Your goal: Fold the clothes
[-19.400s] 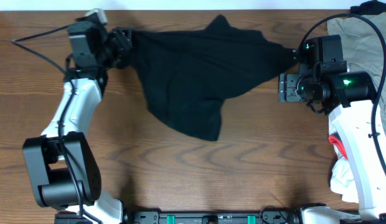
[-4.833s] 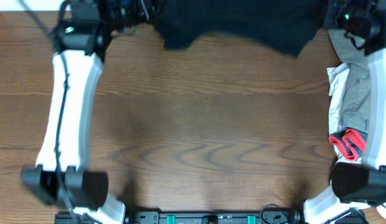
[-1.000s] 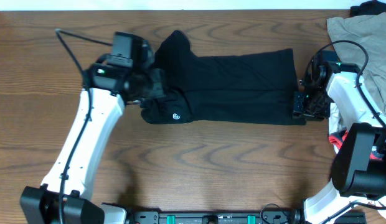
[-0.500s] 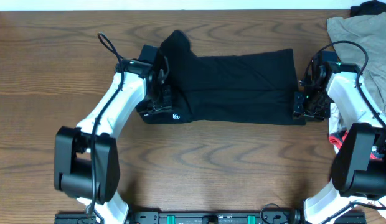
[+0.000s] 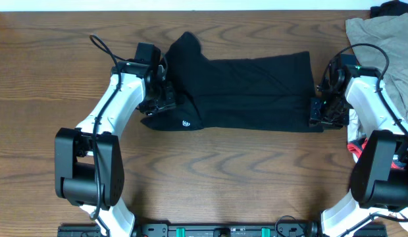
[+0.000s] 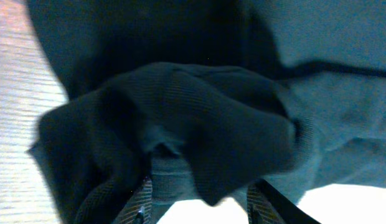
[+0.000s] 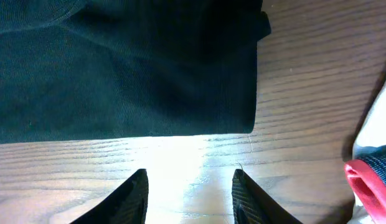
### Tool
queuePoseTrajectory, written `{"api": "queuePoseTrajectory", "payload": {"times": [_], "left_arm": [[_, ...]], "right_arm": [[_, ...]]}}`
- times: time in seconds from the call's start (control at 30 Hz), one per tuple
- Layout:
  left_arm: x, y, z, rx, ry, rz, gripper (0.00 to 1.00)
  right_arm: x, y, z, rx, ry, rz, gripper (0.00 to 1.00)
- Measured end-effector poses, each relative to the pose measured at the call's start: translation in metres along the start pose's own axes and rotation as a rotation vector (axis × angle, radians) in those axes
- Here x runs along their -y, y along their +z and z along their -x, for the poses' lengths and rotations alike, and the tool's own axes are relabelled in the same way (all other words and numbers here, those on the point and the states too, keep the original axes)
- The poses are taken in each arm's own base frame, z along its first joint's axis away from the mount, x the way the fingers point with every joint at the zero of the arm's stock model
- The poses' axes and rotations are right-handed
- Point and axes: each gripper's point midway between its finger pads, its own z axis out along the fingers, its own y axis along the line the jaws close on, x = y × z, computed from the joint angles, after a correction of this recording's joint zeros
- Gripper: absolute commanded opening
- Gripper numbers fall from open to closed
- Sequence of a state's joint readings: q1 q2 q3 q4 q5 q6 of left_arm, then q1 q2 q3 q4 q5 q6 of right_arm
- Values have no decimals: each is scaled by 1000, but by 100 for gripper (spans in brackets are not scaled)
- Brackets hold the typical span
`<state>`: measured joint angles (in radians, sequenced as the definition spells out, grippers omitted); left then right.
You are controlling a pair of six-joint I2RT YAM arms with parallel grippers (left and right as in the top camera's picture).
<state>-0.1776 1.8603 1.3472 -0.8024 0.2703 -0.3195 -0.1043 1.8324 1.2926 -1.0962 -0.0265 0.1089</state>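
Loosely, left pincer [image 6: 200,191] straddles bunched matte black clothes [image 6: 211,124], grip unclear; right pincer [image 7: 190,186] gapes empty.

One camera hangs straight above the table [image 5: 210,178], taking in the whole black garment [image 5: 250,92]. The left wrist camera sits very near its bunched left end; the right wrist camera looks down on its right edge and bare wood. All three share that garment.

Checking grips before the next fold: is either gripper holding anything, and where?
Right gripper: nothing, open beside the garment's corner. Left gripper straddles bunched fabric at the garment's logo end; clamped or not, cannot tell.
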Motion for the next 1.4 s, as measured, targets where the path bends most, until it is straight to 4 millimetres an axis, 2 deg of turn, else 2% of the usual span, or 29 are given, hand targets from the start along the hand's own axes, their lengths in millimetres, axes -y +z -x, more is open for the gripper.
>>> {"api": "queuePoseTrajectory", "payload": {"times": [0.23, 0.4, 0.6, 0.7, 0.9, 1.0, 1.23, 1.4], "left_arm": [[12, 11, -9, -35, 5, -16, 49], [5, 29, -17, -88, -7, 7, 49], [0, 30, -17, -85, -6, 29, 50], [-1, 24, -13, -62, -4, 32, 50], [-4, -13, 5, 70, 7, 51, 50], [-4, -20, 7, 92, 9, 55, 50], [-8, -7, 3, 55, 3, 63, 50], [-17, 19, -10, -14, -10, 83, 50]], "right_arm": [[0, 0, -3, -10, -1, -1, 41], [0, 0, -3, -11, -7, -1, 42], [0, 0, -3, -13, -10, -1, 43], [0, 0, -3, -12, -10, -1, 43], [0, 0, -3, -10, -11, -1, 43], [0, 0, -3, -11, -11, -1, 42], [1, 0, -5, -19, -11, -2, 43], [1, 0, -5, -21, -10, -2, 43]]}}
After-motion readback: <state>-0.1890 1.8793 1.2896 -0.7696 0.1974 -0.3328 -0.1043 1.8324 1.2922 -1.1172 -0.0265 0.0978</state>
